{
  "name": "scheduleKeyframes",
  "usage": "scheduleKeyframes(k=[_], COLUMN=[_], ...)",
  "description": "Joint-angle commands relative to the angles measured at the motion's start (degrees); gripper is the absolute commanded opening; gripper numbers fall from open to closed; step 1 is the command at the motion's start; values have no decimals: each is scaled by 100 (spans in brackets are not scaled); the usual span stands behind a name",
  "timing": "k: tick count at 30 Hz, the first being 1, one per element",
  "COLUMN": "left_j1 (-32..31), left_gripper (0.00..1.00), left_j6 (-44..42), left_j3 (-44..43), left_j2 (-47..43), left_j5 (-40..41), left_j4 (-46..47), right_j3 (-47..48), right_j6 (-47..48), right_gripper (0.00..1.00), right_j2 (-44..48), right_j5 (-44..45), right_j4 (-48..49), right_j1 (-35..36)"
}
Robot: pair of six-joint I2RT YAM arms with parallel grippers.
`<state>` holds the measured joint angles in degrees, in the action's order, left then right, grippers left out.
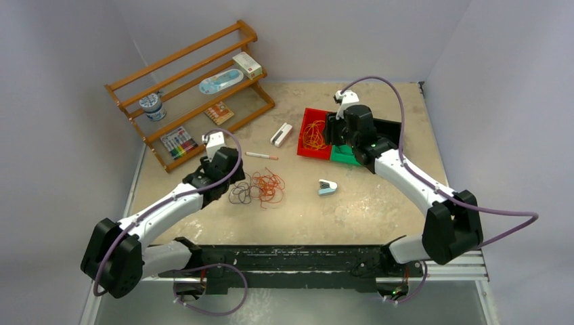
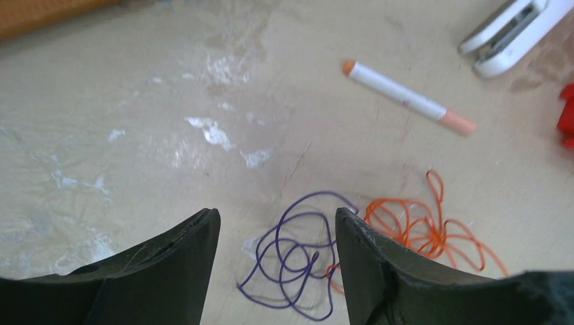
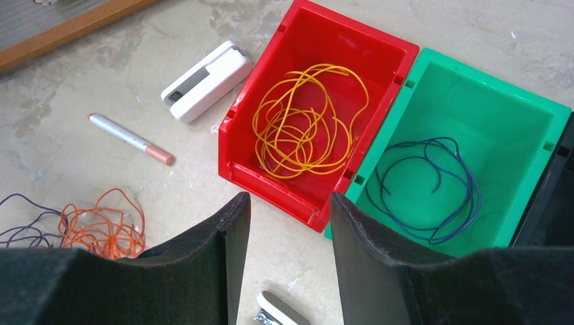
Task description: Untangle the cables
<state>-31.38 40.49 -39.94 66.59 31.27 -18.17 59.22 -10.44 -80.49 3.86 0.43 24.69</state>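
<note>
Two cables are already sorted into bins at the table's point(image 1: 379, 203) 1 o'clock. A yellow-orange cable point(image 3: 308, 122) is coiled in the red bin point(image 3: 365, 57), and a dark blue cable point(image 3: 433, 189) in the green bin point(image 3: 514, 115).

The step in hand is judged to be the parting of the last pair on the table. These are a purple cable point(image 2: 294, 264) and an orange cable point(image 2: 420, 227), the orange at the purple's 3 o'clock. They appear to be joined by one orange strand crossing the purple loops.

The left gripper point(image 2: 277, 217) is held above the purple loops, its fingers apart and nothing between them. The right gripper point(image 3: 290, 200) is poised by the bins, likewise parted and empty.

A pinch on the purple loops alone is called for next, at their 9 o'clock edge. It should then be drawn away from the orange.
</note>
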Motion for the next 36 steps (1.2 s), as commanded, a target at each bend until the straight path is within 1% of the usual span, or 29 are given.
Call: scheduleKeyframes(k=[1, 3, 6, 10, 14, 18, 19, 21, 23, 26, 29, 31, 32, 36], left_j1=[9, 9, 16, 26, 31, 29, 27, 27, 26, 26, 26, 26, 26, 26], left_gripper=[63, 63, 62, 57, 42, 16, 10, 0, 0, 0, 0, 0, 0, 0], left_j6=[56, 136, 225, 287, 248, 223, 215, 177, 117, -49, -251, -408, -475, -798], left_j3=[400, 549, 590, 580, 595, 540, 507, 396, 233, -70, -428, -640, -750, -1018], left_j2=[-266, -243, -27, 310, 550, 664, 665, 642, 567, 406, 247, 182, 159, 14], left_j5=[-752, -847, -720, -609, -677, -577, -559, -540, -478, -362, -323, -356, -384, -611], left_j4=[149, 257, 267, 580, 1036, 1162, 1144, 1057, 903, 619, 351, 129, 35, -165], right_j3=[248, 252, 257, 258, 98, -320, -555, -870, -1105, -1267, -1582, -1860, -2010, -2517], right_j6=[99, 101, 83, 85, 96, -22, -52, -110, -144, -239, -375, -413, -446, -300], right_gripper=[50, 50, 50, 50, 50, 50, 50, 50, 51, 52, 53, 57, 60, 65], right_j2=[40, 17, -2, 17, 306, 869, 1018, 1308, 1526, 1787, 2109, 2399, 2491, 2821], right_j5=[-58, -91, -161, -218, -170, -119, -144, -144, -52, 136, 149, 146, 109, 107], right_j4=[157, 163, 185, 165, 162, 493, 623, 929, 1184, 1289, 1640, 2019, 2248, 3077], right_j1=[-17, -18, -17, -17, -17, -17, -17, -21, -17, -17, -18, -17, -17, -17])
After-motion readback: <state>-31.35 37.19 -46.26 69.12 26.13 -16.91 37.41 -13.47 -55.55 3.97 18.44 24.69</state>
